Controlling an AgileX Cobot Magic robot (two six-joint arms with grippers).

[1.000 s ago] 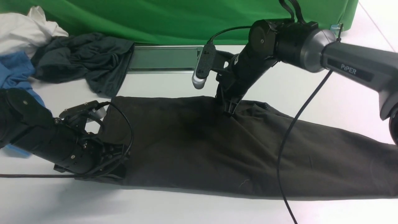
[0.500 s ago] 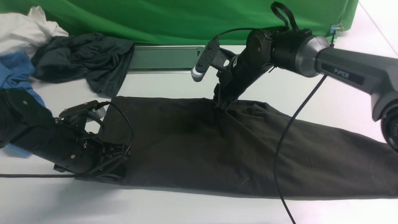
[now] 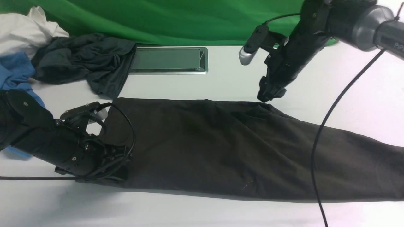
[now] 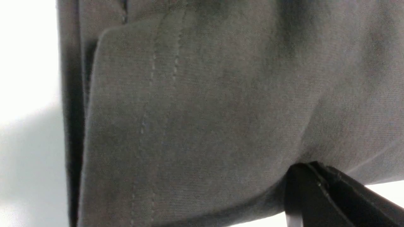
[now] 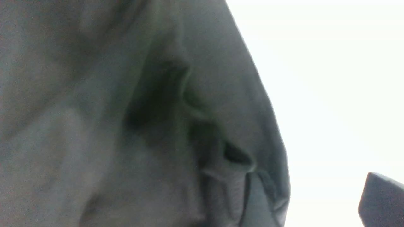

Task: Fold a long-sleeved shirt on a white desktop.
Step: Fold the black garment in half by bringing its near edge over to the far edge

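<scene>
The right gripper (image 3: 270,94) has lifted off the long-sleeved shirt (image 3: 221,148) and moved to the right and farther back. The cloth it was touching now lies lower and flatter. This gripper hangs just over the shirt's far edge. Its jaws look parted and nothing is between them. In the right wrist view only one finger (image 5: 382,201) shows, over bare table beside the shirt's rumpled edge.

The left gripper (image 3: 122,170) is closed tight on the shirt's left end, at the near corner. In the left wrist view the cloth creases run into its fingers (image 4: 315,195).

The shirt lies stretched across the white desktop (image 3: 189,211), from the left gripper past the right gripper and out of the picture on the right. Bare table is open behind and to the right of the right gripper, and in front of the left gripper along the shirt's near edge. A cable (image 3: 318,151) hangs across the shirt below the right arm.

To the left of the right gripper is the silver-framed hatch (image 3: 169,60), showing a flat grey panel. The slate-grey garment (image 3: 82,60) touches its left end, behind the left gripper.
</scene>
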